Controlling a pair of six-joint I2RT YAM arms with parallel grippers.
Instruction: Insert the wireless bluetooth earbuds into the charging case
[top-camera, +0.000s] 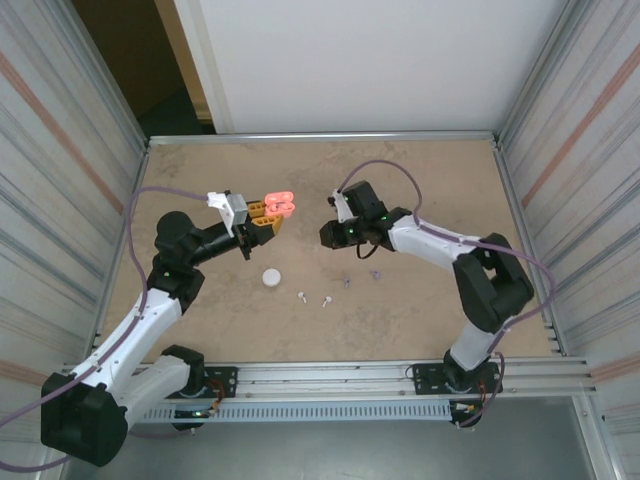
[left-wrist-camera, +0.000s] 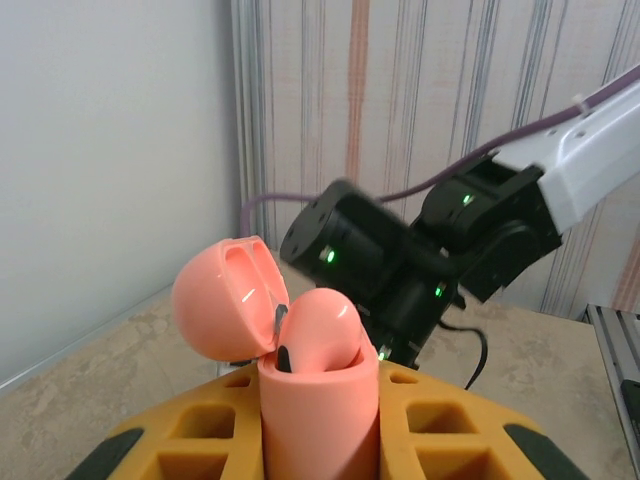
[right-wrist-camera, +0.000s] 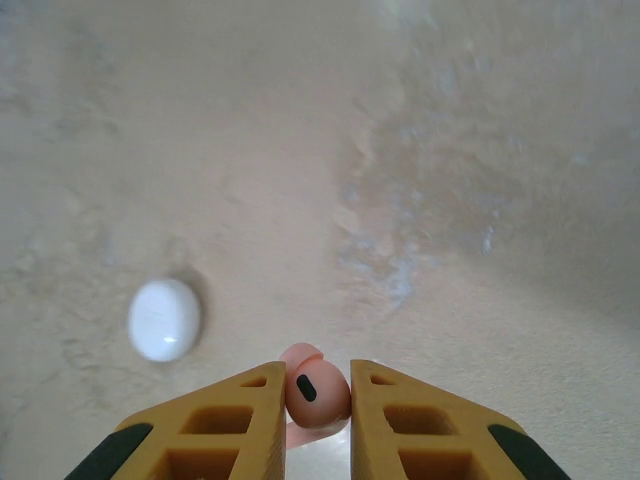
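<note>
My left gripper (left-wrist-camera: 320, 385) is shut on a coral-red charging case (left-wrist-camera: 320, 425), held upright above the table with its lid (left-wrist-camera: 225, 300) flipped open to the left. One coral-red earbud (left-wrist-camera: 320, 322) sits in the case's mouth. From above, the case (top-camera: 280, 205) sticks out past the left gripper (top-camera: 264, 224). My right gripper (right-wrist-camera: 317, 388) is shut on a second coral-red earbud (right-wrist-camera: 317, 395), pinched between its yellow fingers above the table. The right gripper (top-camera: 328, 235) hangs a short way to the right of the open case.
A shut white case (top-camera: 271, 278) lies on the table between the arms, also under the right wrist (right-wrist-camera: 164, 318). Two white earbuds (top-camera: 301, 296) (top-camera: 326, 300) and two purple earbuds (top-camera: 346, 282) (top-camera: 375, 274) lie loose nearby. Corrugated walls enclose the table.
</note>
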